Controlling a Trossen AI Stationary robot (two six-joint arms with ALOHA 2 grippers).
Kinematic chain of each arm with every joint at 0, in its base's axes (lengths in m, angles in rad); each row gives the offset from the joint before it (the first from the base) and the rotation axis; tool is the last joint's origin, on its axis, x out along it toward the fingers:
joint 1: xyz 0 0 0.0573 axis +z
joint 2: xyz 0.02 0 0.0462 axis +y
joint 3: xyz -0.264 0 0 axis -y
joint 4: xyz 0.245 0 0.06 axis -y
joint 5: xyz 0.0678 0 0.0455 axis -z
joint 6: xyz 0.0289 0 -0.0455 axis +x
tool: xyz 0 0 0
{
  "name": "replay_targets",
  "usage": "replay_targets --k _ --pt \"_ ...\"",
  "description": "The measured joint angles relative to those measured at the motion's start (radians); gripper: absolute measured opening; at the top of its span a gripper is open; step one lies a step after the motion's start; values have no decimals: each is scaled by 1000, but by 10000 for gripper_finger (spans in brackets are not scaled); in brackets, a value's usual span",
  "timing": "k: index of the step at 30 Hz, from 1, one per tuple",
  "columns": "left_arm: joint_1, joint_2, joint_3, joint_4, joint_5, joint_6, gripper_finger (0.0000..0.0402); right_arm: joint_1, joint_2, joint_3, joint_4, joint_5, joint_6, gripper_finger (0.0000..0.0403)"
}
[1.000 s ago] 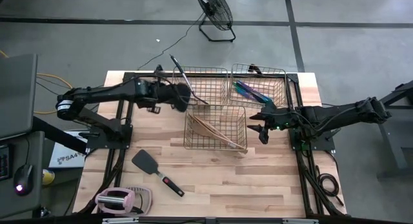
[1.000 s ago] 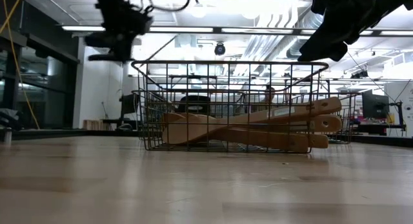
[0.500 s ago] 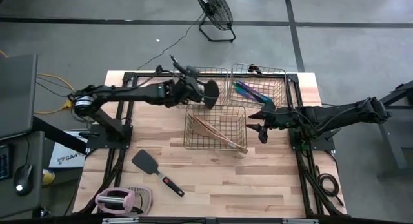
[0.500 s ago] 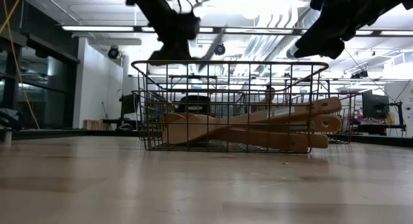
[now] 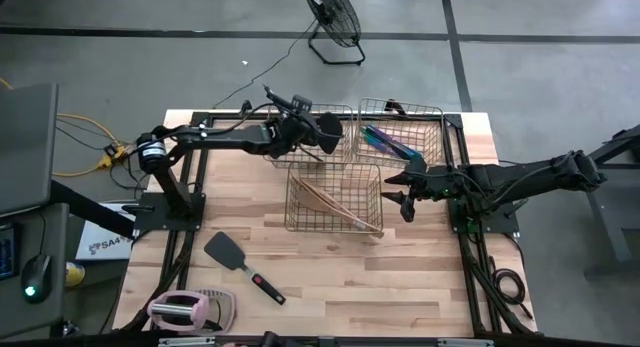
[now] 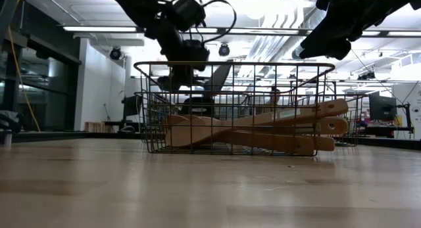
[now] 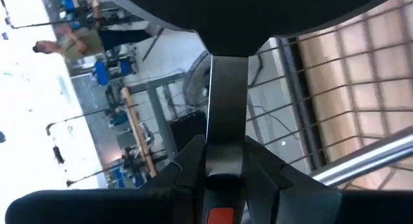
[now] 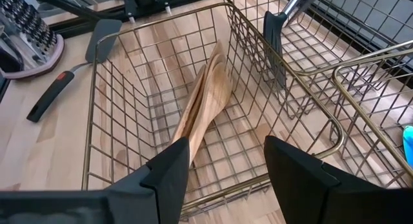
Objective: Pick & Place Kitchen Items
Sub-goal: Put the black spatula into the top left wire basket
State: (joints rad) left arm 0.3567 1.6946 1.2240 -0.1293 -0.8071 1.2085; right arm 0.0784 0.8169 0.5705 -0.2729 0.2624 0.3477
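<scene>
My left gripper (image 5: 305, 135) is shut on a black utensil (image 5: 327, 128) with a wide head and hovers over the far-left copper wire basket (image 5: 340, 115). A black spatula with a shiny handle (image 8: 274, 30) lies in that basket. Pale wooden utensils (image 5: 335, 205) lie in the near basket (image 5: 372, 175). Iridescent pieces (image 5: 388, 142) lie in the far-right basket (image 5: 432, 127). Another black spatula (image 5: 240, 260) lies flat on the table. My right gripper (image 8: 222, 185) stands open above the near basket's right rim. My left gripper pinches the black utensil's flat handle (image 7: 226, 143) between its two fingers (image 7: 186, 164), close to a red mark on it. It comes from the table's left, slanting down. The handle runs on along the fingers, and the head (image 7: 258, 17) is lifted clear over the basket.
A pink-and-white gadget (image 5: 183, 309) sits at the table's near left corner. Dark frame rails (image 5: 190, 197) run along both table sides. Bare wood lies in front of the near basket. A floor fan (image 5: 335, 22) stands beyond the far edge.
My left gripper has carried the black utensil toward the table's right and somewhat down, from beside the far-left basket to over it. Its wrist has turned, so the utensil's head now points toward the right. My right gripper has kept still.
</scene>
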Motion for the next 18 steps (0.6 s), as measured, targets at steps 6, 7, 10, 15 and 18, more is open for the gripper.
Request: replay_targets --k 6,7,10,15,18 --pt "3 26 0 -5 21 9 68 0 0 0 0 1 -1 193" --pt "4 27 0 -14 25 8 68 0 0 0 0 3 -2 193" --pt "4 27 0 4 42 6 68 0 0 0 0 8 -3 193" --pt "4 27 0 -5 47 -8 68 0 0 0 0 8 -2 193" --pt "4 27 0 -21 62 -8 68 0 0 0 0 8 -1 193"
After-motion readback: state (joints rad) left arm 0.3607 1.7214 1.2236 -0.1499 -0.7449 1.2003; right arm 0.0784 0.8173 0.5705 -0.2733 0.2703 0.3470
